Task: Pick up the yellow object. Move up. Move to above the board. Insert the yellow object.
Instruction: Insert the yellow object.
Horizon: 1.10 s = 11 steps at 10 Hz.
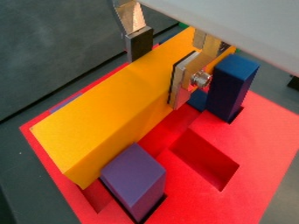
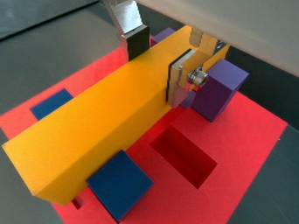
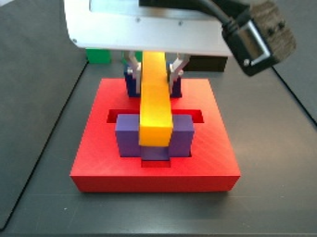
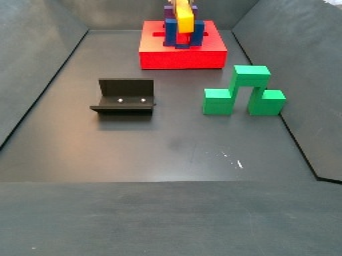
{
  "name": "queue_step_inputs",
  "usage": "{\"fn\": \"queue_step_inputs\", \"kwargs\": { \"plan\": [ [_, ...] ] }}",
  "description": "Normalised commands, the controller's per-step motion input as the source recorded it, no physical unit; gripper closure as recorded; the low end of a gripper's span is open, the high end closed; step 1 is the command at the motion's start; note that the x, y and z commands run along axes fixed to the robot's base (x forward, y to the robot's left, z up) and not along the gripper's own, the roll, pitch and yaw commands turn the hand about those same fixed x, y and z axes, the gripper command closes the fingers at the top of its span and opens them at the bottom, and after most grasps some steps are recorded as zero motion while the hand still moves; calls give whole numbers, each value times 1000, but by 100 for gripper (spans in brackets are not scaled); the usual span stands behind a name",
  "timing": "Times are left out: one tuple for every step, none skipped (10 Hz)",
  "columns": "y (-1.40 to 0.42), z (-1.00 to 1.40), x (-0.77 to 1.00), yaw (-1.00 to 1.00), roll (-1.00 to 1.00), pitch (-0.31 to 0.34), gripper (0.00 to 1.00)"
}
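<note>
Over on the dark floor (image 4: 160, 150) in a side view, the fixture (image 4: 123, 97) stands upright, its black L-shaped bracket showing two small pale dots. Well apart from it sits the green stepped block (image 4: 243, 90) (three chunky green steps, the tallest in the middle). Between them, bare floor. A few pale specks (image 4: 230, 155) lie nearer the camera.

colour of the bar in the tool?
Yellow-orange bar, plain, held by the tool over the red board; clearest in a wrist view.
</note>
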Motion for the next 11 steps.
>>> {"fn": "queue_step_inputs", "kwargs": {
  "plan": [
    [-134,-311,146,0,0,-39,100],
    [-97,-303,131,0,0,-27,100],
    [-57,-286,114,0,14,-21,100],
    [-17,-300,89,0,13,-23,100],
    [0,-269,80,0,0,-20,100],
    [37,-231,74,0,0,-9,100],
    [91,-266,71,0,21,-16,100],
    [60,-249,57,0,84,-4,100],
    [0,-260,31,0,136,0,100],
    [-66,-234,43,0,140,0,100],
    [-186,-246,117,83,169,0,100]
  ]
}}
